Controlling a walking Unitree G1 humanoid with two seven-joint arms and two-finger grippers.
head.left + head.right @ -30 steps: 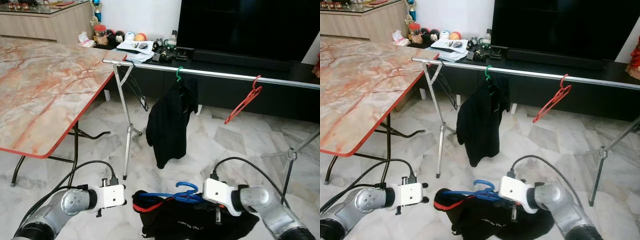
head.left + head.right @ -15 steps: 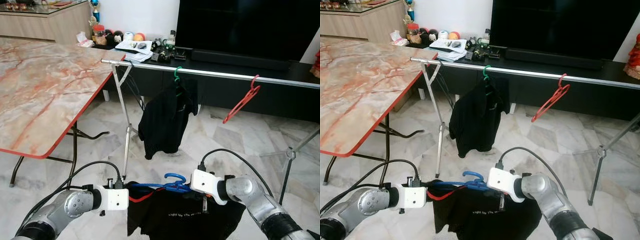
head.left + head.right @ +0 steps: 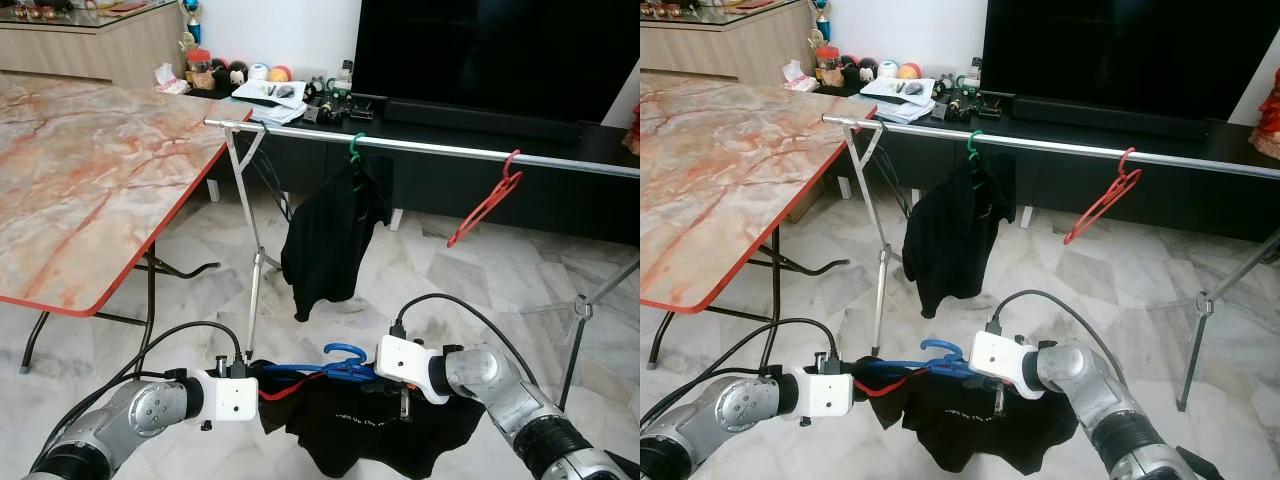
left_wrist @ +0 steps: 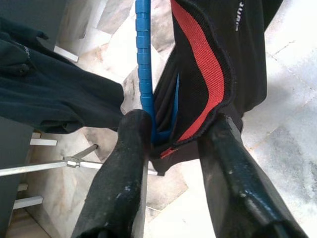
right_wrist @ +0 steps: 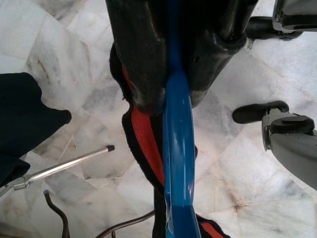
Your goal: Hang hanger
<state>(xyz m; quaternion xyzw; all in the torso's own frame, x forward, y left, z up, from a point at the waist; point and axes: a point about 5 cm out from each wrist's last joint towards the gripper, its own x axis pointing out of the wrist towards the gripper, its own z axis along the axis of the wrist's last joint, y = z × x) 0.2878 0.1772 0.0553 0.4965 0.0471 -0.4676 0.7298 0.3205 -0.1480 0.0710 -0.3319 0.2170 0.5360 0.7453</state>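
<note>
Your marble-topped table [image 3: 90, 170] fills the upper left of the frame, and the steel clothes rail [image 3: 440, 150] crosses the upper middle, carrying a black garment [image 3: 330, 235] on a green hanger [image 3: 357, 148] and an empty red hanger [image 3: 485, 205] to its right. Low at centre, your blue hanger [image 3: 320, 370], draped with a black shirt [image 3: 375, 430], has one end between the open fingers of your left gripper [image 4: 168, 134] and is pinched near its hook by your right gripper [image 5: 171, 94]
</note>
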